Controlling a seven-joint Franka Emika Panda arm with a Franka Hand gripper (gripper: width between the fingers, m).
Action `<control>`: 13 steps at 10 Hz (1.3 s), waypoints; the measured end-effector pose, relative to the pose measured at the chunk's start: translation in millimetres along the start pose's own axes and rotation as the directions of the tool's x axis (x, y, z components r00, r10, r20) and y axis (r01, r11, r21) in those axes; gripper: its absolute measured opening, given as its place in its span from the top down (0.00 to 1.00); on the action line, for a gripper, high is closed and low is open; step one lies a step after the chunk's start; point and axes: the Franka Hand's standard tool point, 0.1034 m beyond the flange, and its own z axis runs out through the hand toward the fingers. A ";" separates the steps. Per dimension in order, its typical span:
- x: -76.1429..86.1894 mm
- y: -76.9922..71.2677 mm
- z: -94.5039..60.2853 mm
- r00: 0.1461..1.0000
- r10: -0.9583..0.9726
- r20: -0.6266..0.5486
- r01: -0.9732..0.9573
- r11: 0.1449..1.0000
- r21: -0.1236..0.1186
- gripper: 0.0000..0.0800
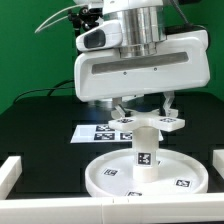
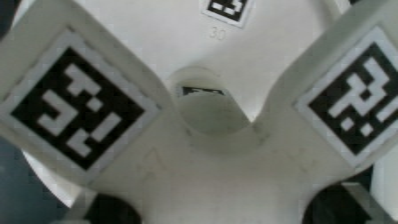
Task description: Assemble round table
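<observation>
Item: white plastic cross-shaped foot piece (image 1: 152, 123) atop the short white cylindrical post (image 1: 144, 152), standing in the large round rimmed white disc (image 1: 140, 182).

You see the gripper (image 1: 142, 107) straddling the foot piece; its jaws are closed on it.

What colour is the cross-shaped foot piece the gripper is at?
White, with black-and-white square tags on its arms; the cross-shaped foot piece shows best in the wrist view.

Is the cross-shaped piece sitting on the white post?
Touching. In the exterior view the cross-shaped foot piece rests on top of the post, with no gap visible.
</observation>
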 end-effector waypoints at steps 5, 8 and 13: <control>-0.5 -1.7 0.6 0.965 0.263 0.003 -0.263 0.965 0.008 0.44; -0.1 -3.3 1.1 0.852 0.524 0.009 -0.524 0.851 0.036 0.44; -2.1 -14.2 2.3 0.532 0.846 0.027 -0.846 0.530 0.067 0.44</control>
